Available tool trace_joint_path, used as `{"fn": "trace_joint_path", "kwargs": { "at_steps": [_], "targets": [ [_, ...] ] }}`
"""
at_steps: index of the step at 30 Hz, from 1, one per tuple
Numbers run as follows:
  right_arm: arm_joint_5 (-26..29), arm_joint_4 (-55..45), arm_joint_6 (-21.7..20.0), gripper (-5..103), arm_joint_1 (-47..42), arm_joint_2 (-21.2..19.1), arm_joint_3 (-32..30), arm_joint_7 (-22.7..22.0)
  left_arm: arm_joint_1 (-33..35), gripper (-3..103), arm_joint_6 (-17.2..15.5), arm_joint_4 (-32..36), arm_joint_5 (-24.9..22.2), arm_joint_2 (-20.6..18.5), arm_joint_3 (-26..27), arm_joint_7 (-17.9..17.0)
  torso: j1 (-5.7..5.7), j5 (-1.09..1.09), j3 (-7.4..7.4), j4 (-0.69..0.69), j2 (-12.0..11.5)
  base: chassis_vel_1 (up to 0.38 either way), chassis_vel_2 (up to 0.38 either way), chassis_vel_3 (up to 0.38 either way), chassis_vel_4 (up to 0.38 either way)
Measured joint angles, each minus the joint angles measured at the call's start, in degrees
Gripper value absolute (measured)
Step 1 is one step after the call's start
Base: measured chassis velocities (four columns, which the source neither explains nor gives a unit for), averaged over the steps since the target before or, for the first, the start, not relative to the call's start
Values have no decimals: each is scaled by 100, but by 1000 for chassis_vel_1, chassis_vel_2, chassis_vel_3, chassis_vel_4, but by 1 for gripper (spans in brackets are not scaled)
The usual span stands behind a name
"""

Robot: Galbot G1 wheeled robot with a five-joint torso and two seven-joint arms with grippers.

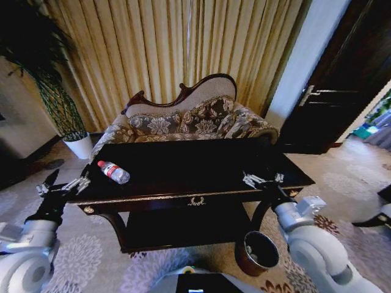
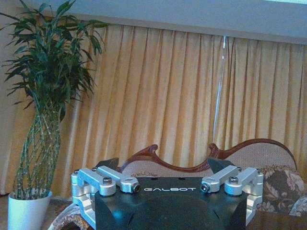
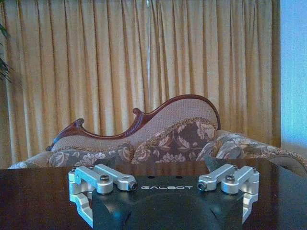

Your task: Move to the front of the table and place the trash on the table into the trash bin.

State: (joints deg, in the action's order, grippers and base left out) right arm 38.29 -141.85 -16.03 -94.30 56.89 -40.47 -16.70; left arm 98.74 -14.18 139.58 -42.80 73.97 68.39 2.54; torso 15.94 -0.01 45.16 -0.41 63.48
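Note:
The trash I can see is a small clear bottle (image 1: 113, 172) with a red cap and label, lying on its side on the left part of the dark glossy table (image 1: 201, 165). My left gripper (image 1: 63, 182) hovers open and empty just off the table's left front corner, a short way left of the bottle. At the table's right front edge my right gripper (image 1: 264, 178) is also open and empty. The reddish-brown trash bin (image 1: 258, 252) stands on the floor below the table's right front, under my right arm. Both wrist views show each gripper's fingers (image 2: 108, 165) (image 3: 218, 163) spread wide, with the table top (image 3: 29, 191) beneath the right one.
A floral sofa (image 1: 195, 119) with a carved wood back stands right behind the table, against gold curtains. A tall plant in a white pot (image 1: 79, 145) is at the back left. A dark door (image 1: 342, 85) is at the right. Patterned carpet surrounds the table.

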Motion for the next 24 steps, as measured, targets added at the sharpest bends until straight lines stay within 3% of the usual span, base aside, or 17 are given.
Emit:
{"fn": "trace_joint_path", "kwargs": {
  "at_steps": [7, 14, 16, 24],
  "targets": [
    [-58, -7, 9, 100, -76, 30, 18, 198, -2, 100, -1, -69, -1, -1, 5, -10, 0, 0, 0, 0, 0, -16, 12, 11, -7],
    [-129, 14, 10, 100, -103, 82, 96, 213, -149, 100, -169, -203, -23, -149, -70, -235, 0, 0, 0, 0, 1, 0, 0, 0, 0],
    [-172, 36, 13, 100, -105, 98, 154, 213, -400, 100, -459, -243, -115, -374, -163, -541, 0, 0, 0, 0, 1, 0, 0, 0, 0],
    [-239, 105, 23, 100, -110, 161, 207, 209, -704, 100, -909, -480, -305, -779, -292, -875, 0, 0, 0, 0, 1, 0, 0, 0, 0]
  ]
}}
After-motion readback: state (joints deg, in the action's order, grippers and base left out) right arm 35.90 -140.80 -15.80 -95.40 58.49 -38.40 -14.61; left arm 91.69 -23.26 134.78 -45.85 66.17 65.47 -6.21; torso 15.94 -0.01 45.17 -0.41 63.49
